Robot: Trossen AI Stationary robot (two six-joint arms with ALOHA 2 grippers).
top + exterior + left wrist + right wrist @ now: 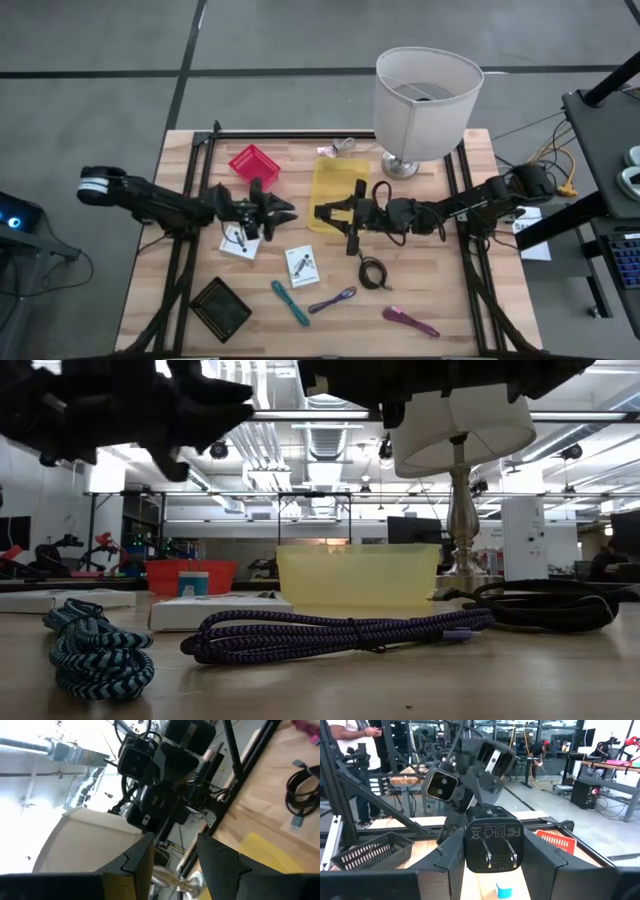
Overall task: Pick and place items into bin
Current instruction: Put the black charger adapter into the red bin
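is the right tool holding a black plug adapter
Yes, in the right wrist view the right tool is clamped on a black plug adapter, its two metal prongs facing the camera.

- left arm reaches in from the table's left edge, stretched low and nearly level towards the middle.
- left gripper [283, 212] sits at the end of that reach, fingers [137, 857] parted with a clear gap between them, nothing held.
- right arm comes in from the right edge the same way, elbow back by the frame rail, forearm level.
- right gripper [327, 213] points straight at the left one, tips near each other but apart.
- right fingers [447, 857] are clamped on a black plug adapter [493, 845], prongs facing the wrist camera.
- in the low view both arms hang as dark shapes above the table.
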